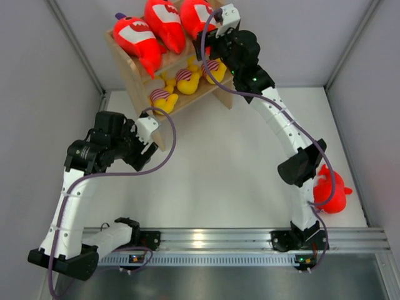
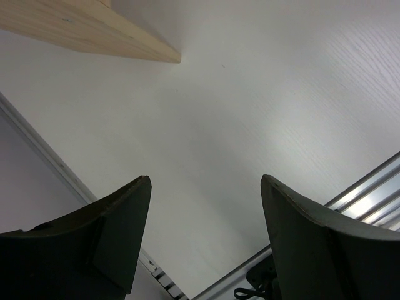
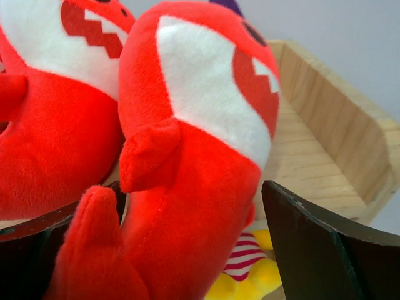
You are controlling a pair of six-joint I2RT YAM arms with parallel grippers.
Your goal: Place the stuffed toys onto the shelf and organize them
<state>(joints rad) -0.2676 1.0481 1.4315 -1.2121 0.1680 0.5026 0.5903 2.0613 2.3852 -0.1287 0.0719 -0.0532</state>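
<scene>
The wooden shelf (image 1: 134,78) stands at the back of the table. Three red sharks (image 1: 134,37) (image 1: 165,22) (image 1: 195,15) lie on its top tier. Three yellow striped plushes (image 1: 164,99) (image 1: 187,80) (image 1: 214,69) sit on the lower tier. A fourth red shark (image 1: 329,190) lies on the table at the right, partly behind the right arm. My right gripper (image 1: 209,40) is at the rightmost shark; in the right wrist view its open jaws (image 3: 190,187) straddle that shark's body (image 3: 200,125), with a gap at the right finger. My left gripper (image 1: 149,150) (image 2: 206,181) is open and empty, well above the table.
The shelf's lower front corner (image 2: 81,28) is just beyond the left gripper. A second shark (image 3: 56,112) presses against the straddled one. A yellow plush (image 3: 250,275) shows below it. Bare top-tier wood (image 3: 312,144) lies to its right. A metal rail (image 1: 250,237) runs along the near edge.
</scene>
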